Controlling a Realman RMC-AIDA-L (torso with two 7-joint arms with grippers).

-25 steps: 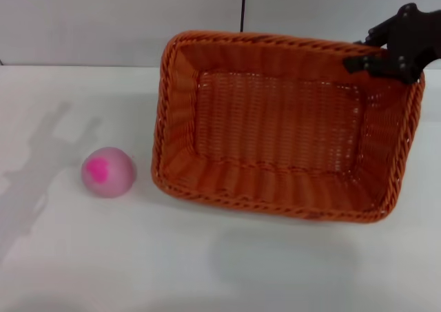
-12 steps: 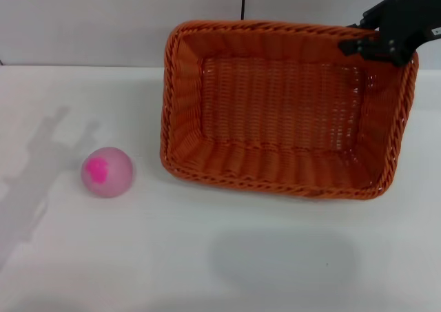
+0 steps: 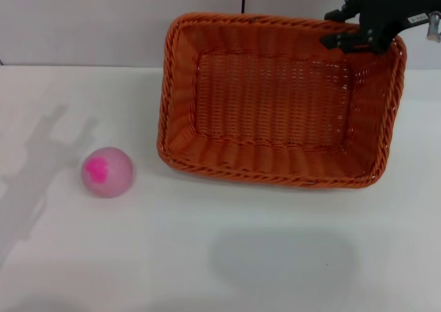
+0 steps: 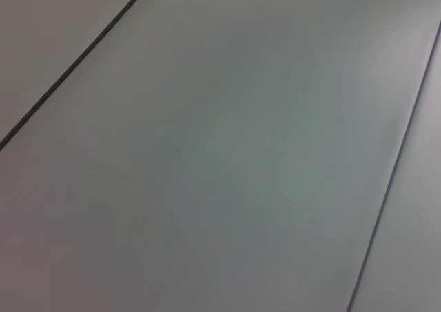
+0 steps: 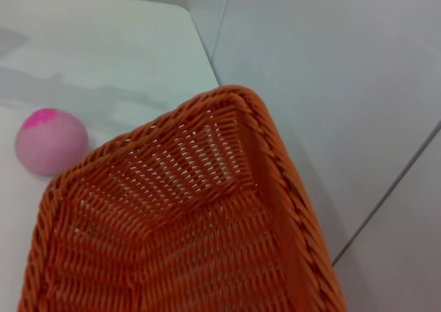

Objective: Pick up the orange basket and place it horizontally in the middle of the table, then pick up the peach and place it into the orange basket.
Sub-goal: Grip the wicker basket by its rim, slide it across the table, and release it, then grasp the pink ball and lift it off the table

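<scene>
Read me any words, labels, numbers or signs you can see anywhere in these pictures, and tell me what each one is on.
Right gripper, at the far rim of the orange basket: a small white label with dark marks, too small and blurred to read.
The basket, the peach, the table and the wall panels: no text or signs.

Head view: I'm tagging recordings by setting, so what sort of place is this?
Probably a lab or test bench, not a home: a bare white table, plain grey panelled wall, and only staged props, an orange basket held by the right gripper and a peach.
</scene>
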